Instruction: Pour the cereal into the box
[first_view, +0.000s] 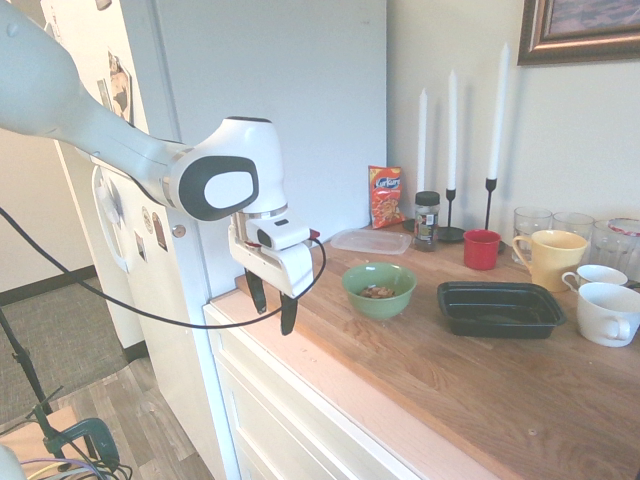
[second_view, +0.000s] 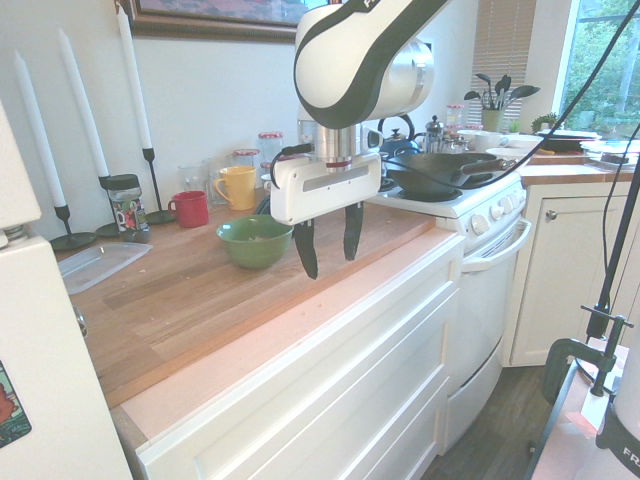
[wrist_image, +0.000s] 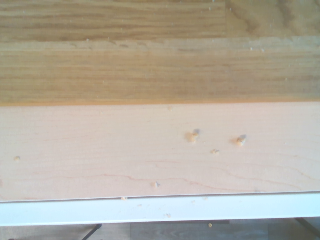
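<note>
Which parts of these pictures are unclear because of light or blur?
First exterior view: wall pale, washed out; second exterior view: window very bright, wide-angle lean of the tall white candles at the edge; wrist view: hazy, soft wood grain, small pale crumbs slightly blurred.

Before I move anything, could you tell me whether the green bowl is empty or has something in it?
It has something in it: the first exterior view shows brown cereal at the bottom of the green bowl.
</note>
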